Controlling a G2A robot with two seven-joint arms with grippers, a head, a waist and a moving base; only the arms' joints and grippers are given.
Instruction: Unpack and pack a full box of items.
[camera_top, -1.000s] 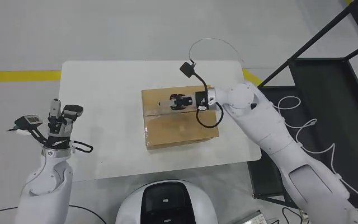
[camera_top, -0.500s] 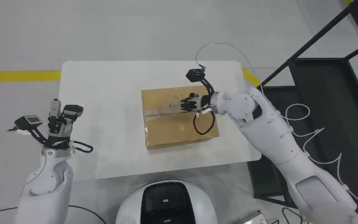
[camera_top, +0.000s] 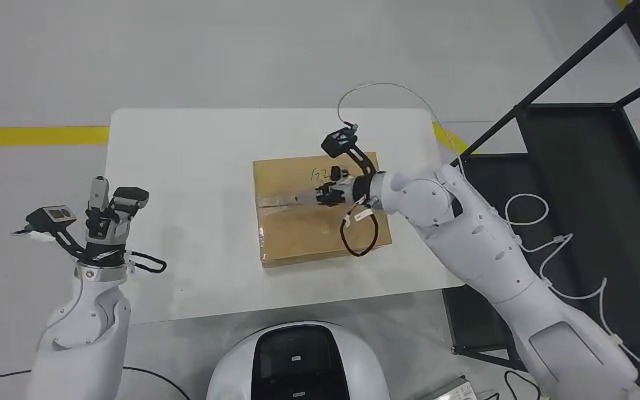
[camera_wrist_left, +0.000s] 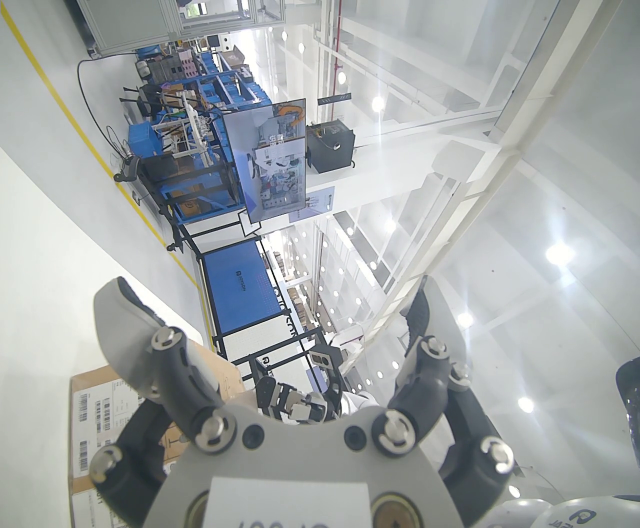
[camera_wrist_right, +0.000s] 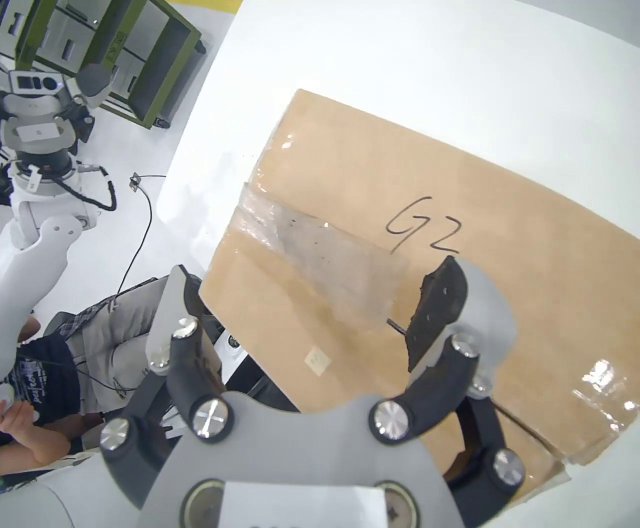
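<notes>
The cardboard box (camera_top: 300, 225) (camera_wrist_right: 380, 200) sits shut on the white table (camera_top: 190, 190), a little right of the table's middle, its long sides running left to right. A strip of clear tape (camera_wrist_right: 320, 250) covers the seam between its top flaps, and a handwritten mark (camera_wrist_right: 425, 232) lies on the far flap just beside that seam.

The right gripper (camera_top: 325, 190) (camera_wrist_right: 310, 280) hangs over the box top at the seam, pointing left. It is released and grasps nothing, with its fingers spread wide. One dark pad (camera_wrist_right: 440, 300) is low over the cardboard close to the end of the tape; whether it touches cannot be told.

The left gripper (camera_top: 110, 205) (camera_wrist_left: 270, 300) is well apart from the box, off the table's left edge and raised. It too is released, its fingers wide apart with nothing between them.

A black rack (camera_top: 570, 150) stands right of the table, and a yellow floor line (camera_top: 50, 135) runs at far left.
</notes>
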